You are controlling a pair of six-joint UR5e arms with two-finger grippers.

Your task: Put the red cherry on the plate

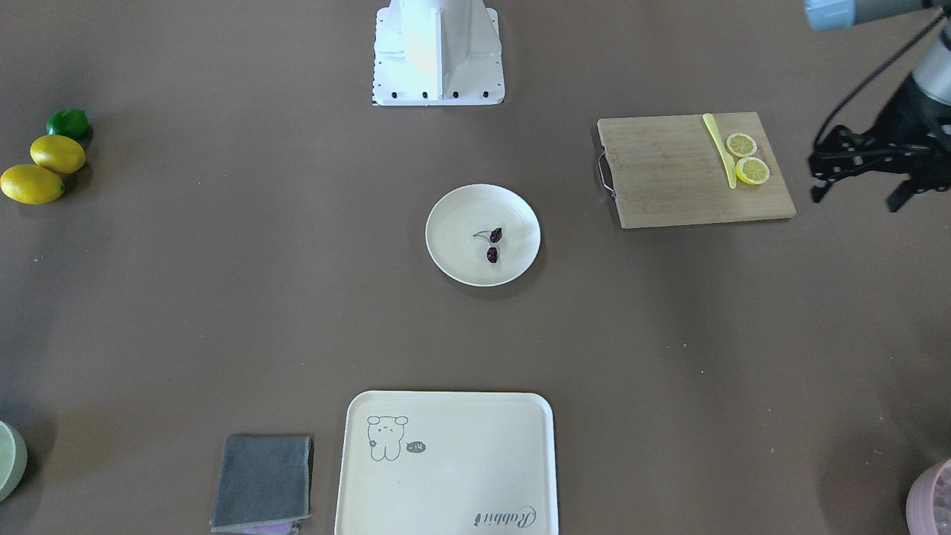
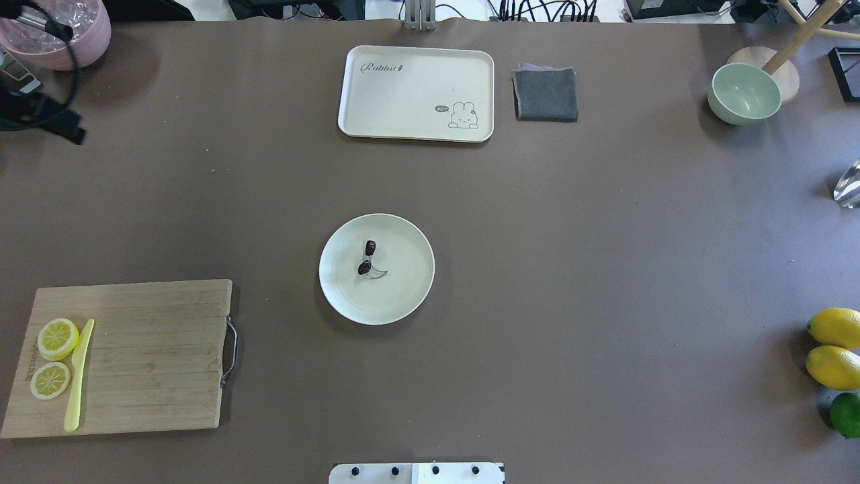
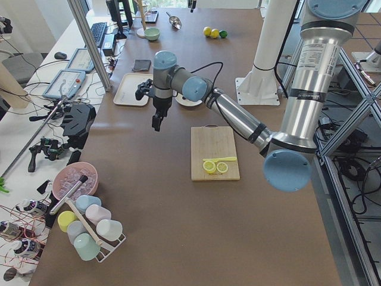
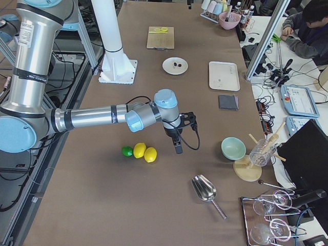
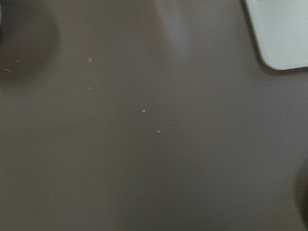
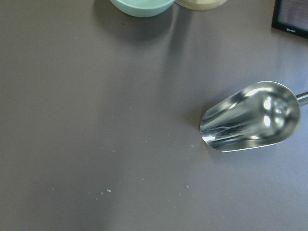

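The red cherry (image 1: 492,245), a dark pair on a thin green stem, lies inside the round cream plate (image 1: 453,256) at mid-table; the overhead view shows the same cherry (image 2: 367,259) and plate (image 2: 403,289). My left gripper (image 1: 858,197) hovers far off to the side, beyond the cutting board, open and holding nothing. In the right side view my right gripper (image 4: 177,146) hangs over bare table near the lemons. It shows in no other view, so I cannot tell whether it is open or shut.
A wooden cutting board (image 1: 669,178) carries two lemon slices and a yellow knife. A cream tray (image 1: 446,475) and a grey cloth (image 1: 264,481) lie on the operators' side. Lemons (image 1: 44,167), a green bowl (image 2: 744,94) and a metal scoop (image 6: 250,118) sit at the right end.
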